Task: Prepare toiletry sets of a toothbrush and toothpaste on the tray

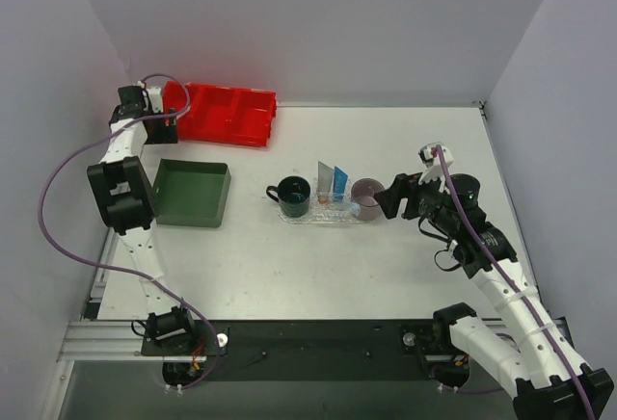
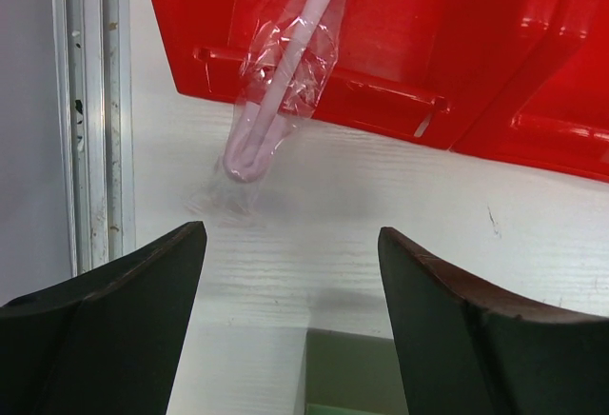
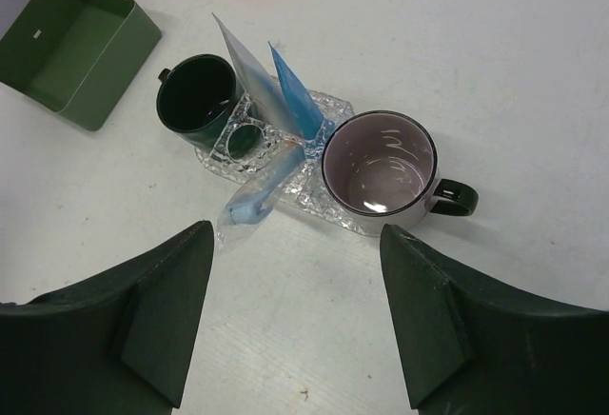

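Toothpaste stands on the clear tray (image 1: 328,217) at table centre: a blue tube (image 3: 297,101) and a white-grey tube (image 3: 249,72) lean together between a dark green mug (image 3: 195,101) at the tray's 9 o'clock end and a mauve-lined mug (image 3: 379,163) at its 3 o'clock end. A wrapped toothbrush (image 3: 257,196) lies slanted, one end on the tray, the other off the rim onto the table. The right gripper (image 3: 297,234) hovers at the tray's 3 o'clock, fingers apart and empty. A second toothbrush (image 2: 285,82), also wrapped, hangs over the wall of the red bin (image 2: 400,25) at 11 o'clock, its end on the table. The left gripper (image 2: 290,234) hangs near it, spread wide, holding nothing. A green square tray (image 1: 188,194) sits at 9 o'clock.
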Action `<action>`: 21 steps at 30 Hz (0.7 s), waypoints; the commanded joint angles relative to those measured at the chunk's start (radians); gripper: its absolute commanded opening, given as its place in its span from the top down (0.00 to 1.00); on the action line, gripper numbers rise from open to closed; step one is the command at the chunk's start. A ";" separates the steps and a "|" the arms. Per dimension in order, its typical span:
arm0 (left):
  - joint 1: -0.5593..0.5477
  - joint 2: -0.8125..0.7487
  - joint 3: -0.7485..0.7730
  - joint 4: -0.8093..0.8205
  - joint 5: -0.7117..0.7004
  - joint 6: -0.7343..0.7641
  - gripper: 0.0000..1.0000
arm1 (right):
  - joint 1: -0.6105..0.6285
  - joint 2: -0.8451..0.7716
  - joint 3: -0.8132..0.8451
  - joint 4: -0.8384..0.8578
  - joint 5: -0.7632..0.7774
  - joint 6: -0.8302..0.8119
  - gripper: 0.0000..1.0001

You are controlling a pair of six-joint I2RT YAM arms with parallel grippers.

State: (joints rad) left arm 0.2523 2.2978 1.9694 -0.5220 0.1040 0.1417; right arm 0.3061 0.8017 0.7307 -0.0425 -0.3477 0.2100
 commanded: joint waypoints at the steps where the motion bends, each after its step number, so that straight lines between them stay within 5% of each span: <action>1: 0.007 0.032 0.095 -0.006 -0.012 0.002 0.16 | -0.010 0.005 -0.005 0.035 -0.030 0.009 0.36; 12: 0.007 0.083 0.140 -0.007 -0.046 0.016 0.32 | -0.019 0.022 -0.014 0.073 -0.048 0.015 0.40; 21: 0.005 0.092 0.134 0.027 -0.035 0.036 0.33 | -0.025 0.034 -0.019 0.084 -0.057 0.019 0.44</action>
State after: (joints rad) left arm 0.2523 2.3772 2.0560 -0.5327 0.0719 0.1505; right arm 0.2916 0.8276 0.7158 -0.0086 -0.3767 0.2188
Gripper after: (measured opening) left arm 0.672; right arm 0.566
